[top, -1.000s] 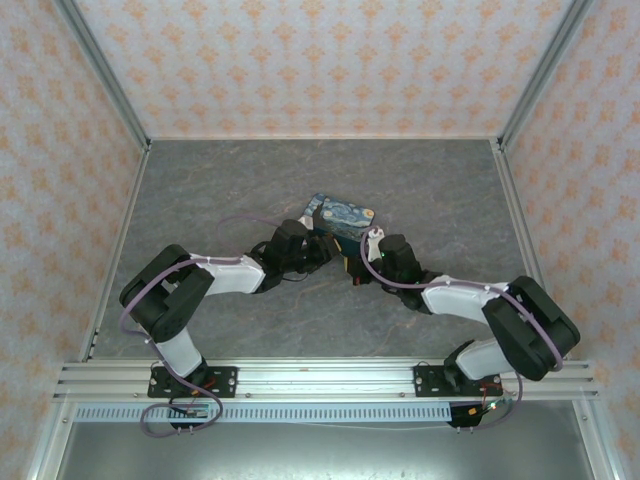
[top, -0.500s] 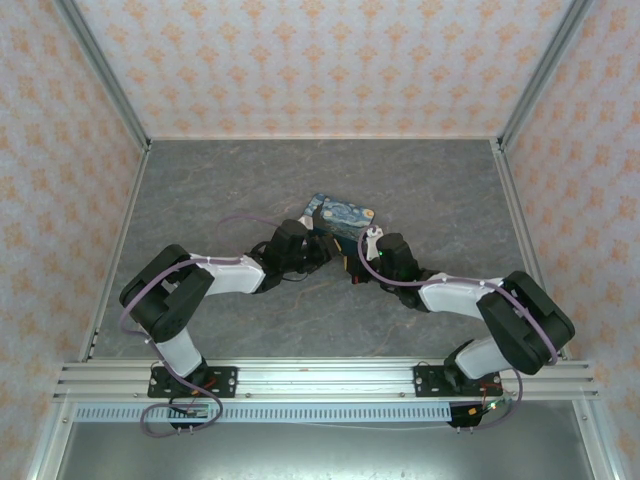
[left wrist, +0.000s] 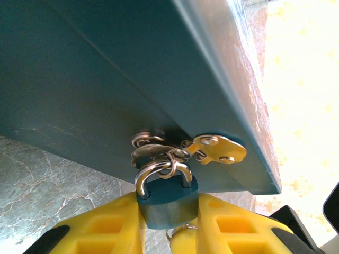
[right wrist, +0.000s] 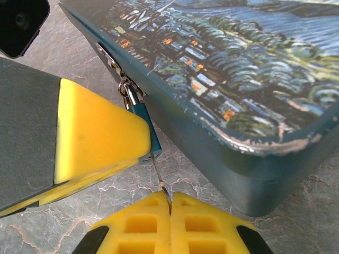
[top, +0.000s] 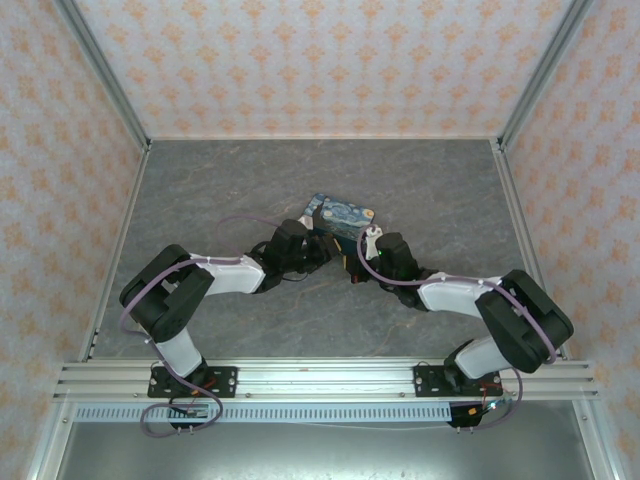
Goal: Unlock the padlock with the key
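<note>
Here the left tool (left wrist: pixel 168 214) clamps the padlock (left wrist: pixel 168 198) by its 2 flat sides, hanging from the near side of the tin box (left wrist: pixel 106 79). It looks light, hard and slippery. The right tool (right wrist: pixel 170 211), fully closed, pinches the thin key (right wrist: pixel 159 172).

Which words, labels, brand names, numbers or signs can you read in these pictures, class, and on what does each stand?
No readable text in any view.
The small teal-blue metal padlock shows a plain, unmarked face.
The blue-and-yellow painted rectangular tin box bears only a swirling night-sky picture, no lettering.
The brass-coloured metal latch plate shows no stamp that can be made out.
</note>
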